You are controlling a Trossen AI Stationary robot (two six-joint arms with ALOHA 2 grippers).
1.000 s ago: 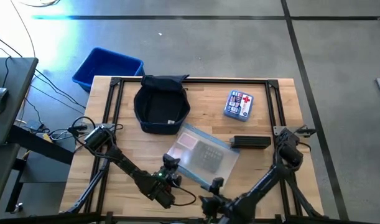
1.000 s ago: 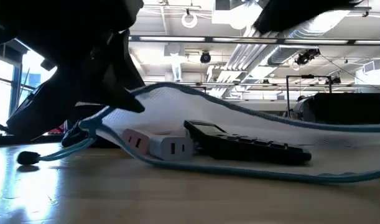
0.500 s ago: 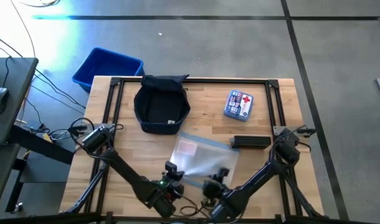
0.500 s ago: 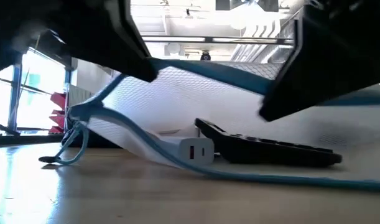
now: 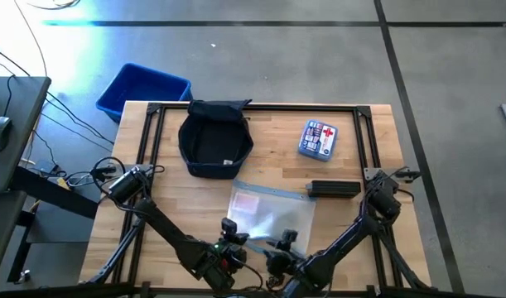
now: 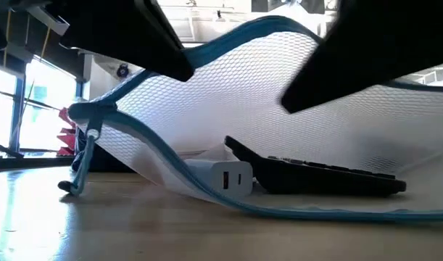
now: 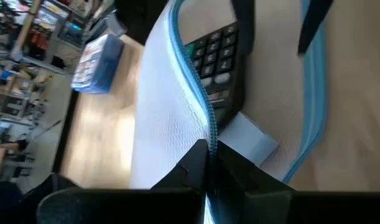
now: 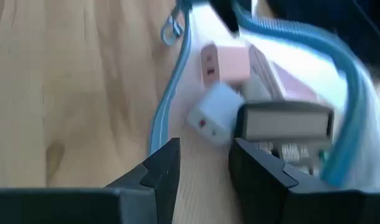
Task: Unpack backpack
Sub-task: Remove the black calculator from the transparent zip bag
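The navy backpack [image 5: 215,141] sits open on the table's far left, and no gripper touches it. A clear zip pouch [image 5: 269,213] with blue zipper edges lies near the front. Inside it are a black calculator [image 7: 219,68], a white charger [image 8: 213,113] and a pink charger [image 8: 224,62]. My left gripper [image 7: 207,152] is shut on the pouch's upper zipper edge. My right gripper [image 8: 205,165] stands open at the pouch's mouth, its fingers slanting down toward the chargers with nothing between them. My left gripper pinches the upper blue zipper edge [image 7: 205,124] of the pouch's mouth between its two fingers, coming from the table's near side and slanting down. That edge is lifted and arches up [image 6: 265,25], while the pouch's lower layer [image 6: 294,212] stays on the table.
A first aid kit [image 5: 319,139] lies at the far right and a flat black bar [image 5: 334,189] lies right of the pouch. A bright blue bin [image 5: 143,89] stands off the table's far left corner. The zipper pull [image 6: 83,138] hangs at the pouch's left end.
My left gripper has risen with the pouch's upper zipper edge, so the mouth gapes much wider while the lower layer and its contents stay on the table. My right gripper has come down toward the open mouth from the near side.
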